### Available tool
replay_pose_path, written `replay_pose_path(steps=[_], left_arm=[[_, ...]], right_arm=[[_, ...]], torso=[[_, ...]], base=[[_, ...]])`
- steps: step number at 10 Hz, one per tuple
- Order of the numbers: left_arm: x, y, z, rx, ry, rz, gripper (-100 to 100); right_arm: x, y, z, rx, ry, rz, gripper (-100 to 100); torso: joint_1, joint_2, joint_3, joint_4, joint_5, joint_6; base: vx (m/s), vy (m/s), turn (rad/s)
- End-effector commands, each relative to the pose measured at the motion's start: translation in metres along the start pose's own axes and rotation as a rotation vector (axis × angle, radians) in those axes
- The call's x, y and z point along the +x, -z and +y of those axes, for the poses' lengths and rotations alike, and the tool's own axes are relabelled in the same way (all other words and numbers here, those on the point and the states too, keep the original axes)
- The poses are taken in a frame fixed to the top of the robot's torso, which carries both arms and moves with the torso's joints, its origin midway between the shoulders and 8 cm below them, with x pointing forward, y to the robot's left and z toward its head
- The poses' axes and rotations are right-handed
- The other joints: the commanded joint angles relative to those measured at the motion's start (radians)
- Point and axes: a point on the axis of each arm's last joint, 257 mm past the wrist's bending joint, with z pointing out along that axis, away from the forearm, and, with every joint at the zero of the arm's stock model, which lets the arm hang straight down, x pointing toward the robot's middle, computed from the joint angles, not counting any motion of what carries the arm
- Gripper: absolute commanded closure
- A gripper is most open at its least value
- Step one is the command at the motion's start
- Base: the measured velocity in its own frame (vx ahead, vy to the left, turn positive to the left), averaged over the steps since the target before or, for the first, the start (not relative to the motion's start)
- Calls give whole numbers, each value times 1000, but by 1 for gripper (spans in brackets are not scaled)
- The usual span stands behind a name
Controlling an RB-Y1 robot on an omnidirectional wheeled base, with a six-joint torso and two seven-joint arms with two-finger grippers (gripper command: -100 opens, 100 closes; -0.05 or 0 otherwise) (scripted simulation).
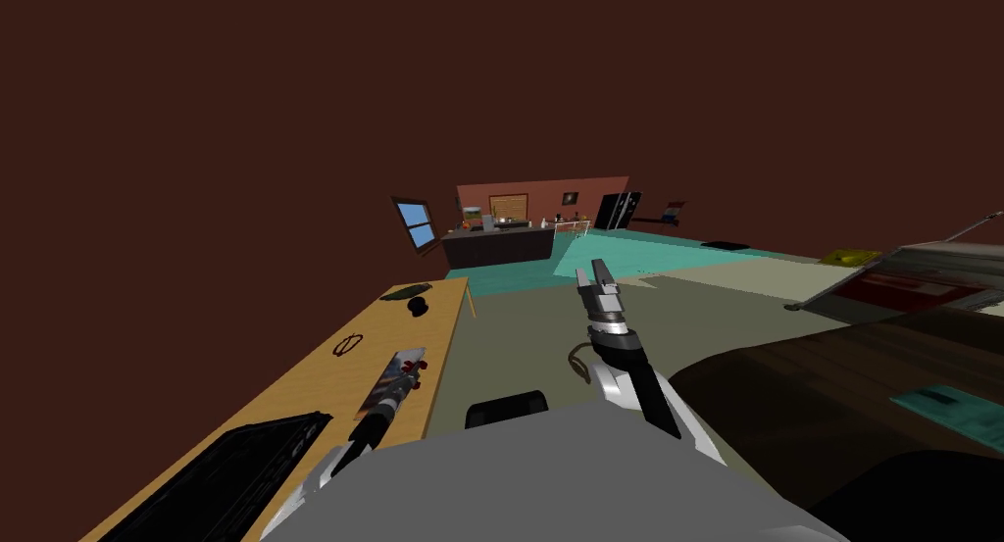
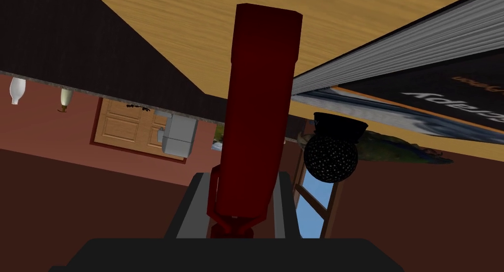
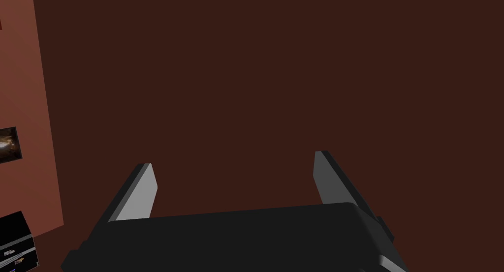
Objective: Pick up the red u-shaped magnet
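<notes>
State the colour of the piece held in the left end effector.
Dark red magnet; clearest in the left wrist view.

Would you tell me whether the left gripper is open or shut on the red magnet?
Shut on it: the fingers of the left gripper press both sides of the red magnet, which rises between them.

- The left gripper (image 1: pixel 404 377) clamps the red magnet (image 2: pixel 258 116) over the wooden table (image 1: pixel 294 389), and a book (image 2: pixel 418 62) lies just beside it.
- Bare wood runs along the magnet's other side.
- A black ball (image 2: pixel 330 157) stands farther along the table.
- A black panel (image 1: pixel 225 477) covers the table's near end.
- The right gripper (image 3: pixel 232 160), fingers apart, hangs over open floor (image 1: pixel 510 340).
</notes>
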Motion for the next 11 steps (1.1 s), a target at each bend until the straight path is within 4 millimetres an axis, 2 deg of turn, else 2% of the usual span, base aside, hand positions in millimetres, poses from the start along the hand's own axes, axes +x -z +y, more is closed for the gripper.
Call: replay_pose_path(steps=[1,2,3,4,6,8,9,10,11], left_arm=[[9,11,2,-4,-2,15,100],[2,7,-4,9,-5,0,100],[12,18,0,1,-7,16,100],[4,15,-6,14,-10,1,100],[15,33,-2,4,-19,19,100],[7,32,-9,20,-25,1,100],[14,43,-5,9,-31,14,100],[7,40,-10,20,-34,0,100],[9,40,-8,16,-32,6,100]], right_arm=[[0,0,0,0,0,0,0],[0,0,0,0,0,0,0],[0,0,0,0,0,0,0],[0,0,0,0,0,0,0],[0,0,0,0,0,0,0],[0,0,0,0,0,0,0],[0,0,0,0,0,0,0],[0,0,0,0,0,0,0],[0,0,0,0,0,0,0]], torso=[[0,0,0,0,0,0],[0,-1,-1,-1,0,-1],[0,0,0,0,0,0],[0,-1,-1,0,0,-1],[0,-1,0,0,0,0],[-1,-1,-1,0,-1,0],[-1,0,0,0,-1,1],[0,0,0,0,-1,0],[0,0,0,0,-1,0]], base=[[50,7,56],[34,3,35],[49,8,43],[40,7,37],[56,0,69],[35,-5,19],[37,7,34],[35,9,44],[12,4,7]])
